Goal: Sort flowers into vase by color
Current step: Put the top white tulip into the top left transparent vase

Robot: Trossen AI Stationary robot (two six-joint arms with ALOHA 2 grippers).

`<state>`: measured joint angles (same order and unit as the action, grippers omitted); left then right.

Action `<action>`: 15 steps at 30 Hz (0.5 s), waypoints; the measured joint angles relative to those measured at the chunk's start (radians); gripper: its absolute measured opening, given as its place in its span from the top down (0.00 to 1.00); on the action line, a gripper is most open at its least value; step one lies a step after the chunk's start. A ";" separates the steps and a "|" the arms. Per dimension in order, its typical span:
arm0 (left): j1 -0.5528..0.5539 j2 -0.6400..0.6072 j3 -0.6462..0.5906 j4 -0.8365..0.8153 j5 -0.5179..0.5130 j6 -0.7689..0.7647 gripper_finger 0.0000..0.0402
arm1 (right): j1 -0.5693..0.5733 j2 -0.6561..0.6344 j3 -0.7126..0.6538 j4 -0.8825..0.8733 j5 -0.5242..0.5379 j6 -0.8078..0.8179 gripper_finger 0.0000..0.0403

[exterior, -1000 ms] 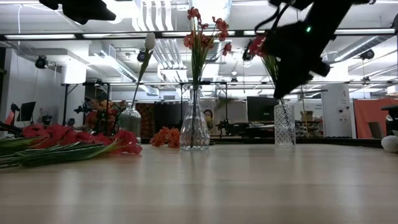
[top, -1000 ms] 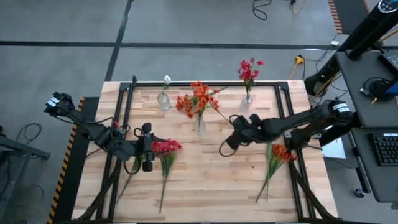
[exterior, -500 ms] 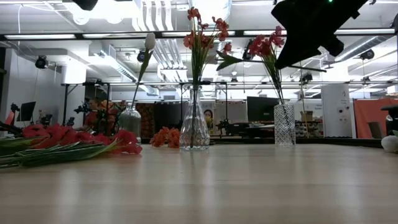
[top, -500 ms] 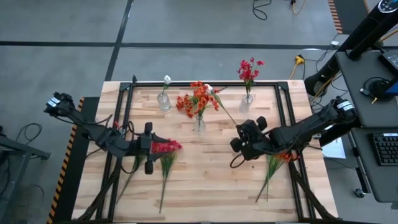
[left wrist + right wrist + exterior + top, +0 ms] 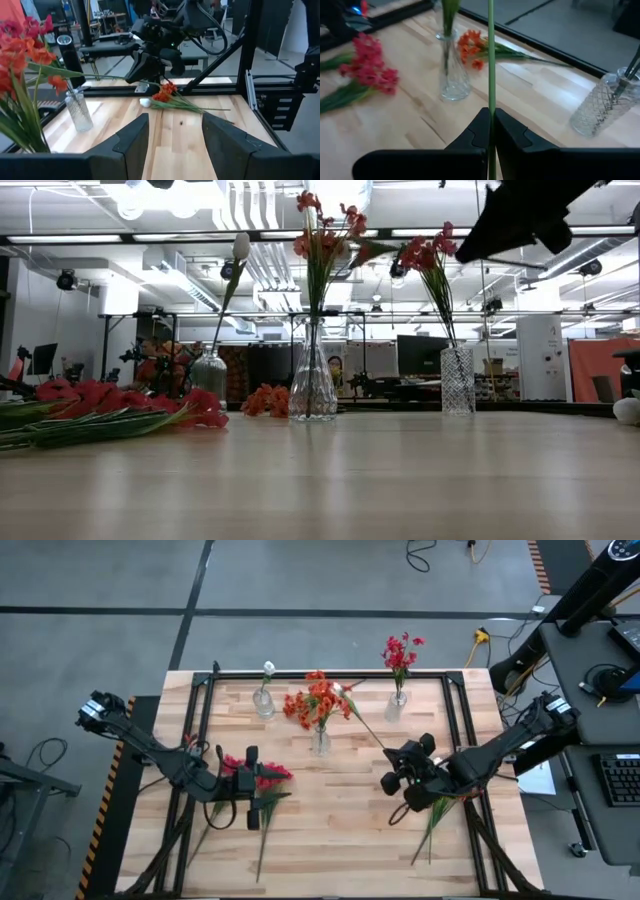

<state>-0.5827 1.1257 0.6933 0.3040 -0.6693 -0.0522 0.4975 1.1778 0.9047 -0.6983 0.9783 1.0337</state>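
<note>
The right gripper (image 5: pixel 407 780) has pulled back toward the near right, its jaws closed on a white flower (image 5: pixel 337 686) stem; the bloom now leans near the orange vase (image 5: pixel 320 740). The left gripper (image 5: pixel 250 787), jaws open, hovers over the red flowers (image 5: pixel 262 776).

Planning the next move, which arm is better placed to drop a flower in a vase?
Right: the right gripper is shut on a green stem near the middle vase; the left gripper is open, empty.

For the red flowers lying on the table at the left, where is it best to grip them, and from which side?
Probably the bare green stems, below the red flowers, from straight above: they lie flat, and the blooms look soft. The left gripper, open, hovers there.
</note>
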 joint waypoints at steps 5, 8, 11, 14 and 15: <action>0.000 0.007 0.000 0.030 0.000 0.024 0.58 | 0.040 -0.048 0.001 -0.002 0.097 -0.014 0.97; 0.000 0.007 0.000 0.061 0.000 0.054 0.58 | 0.039 -0.087 0.010 0.011 0.175 -0.078 0.97; 0.000 0.007 0.000 0.099 0.000 0.087 0.58 | 0.039 -0.119 0.021 0.036 0.249 -0.169 0.97; 0.000 0.007 0.000 0.117 0.000 0.113 0.58 | 0.039 -0.148 0.042 0.044 0.293 -0.228 0.97; 0.000 0.007 0.000 0.118 0.000 0.119 0.58 | 0.039 -0.157 0.049 0.046 0.304 -0.246 0.97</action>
<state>-0.5827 1.1328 0.6933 0.4220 -0.6697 0.0667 0.5365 1.0208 0.9534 -0.6525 1.2828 0.7877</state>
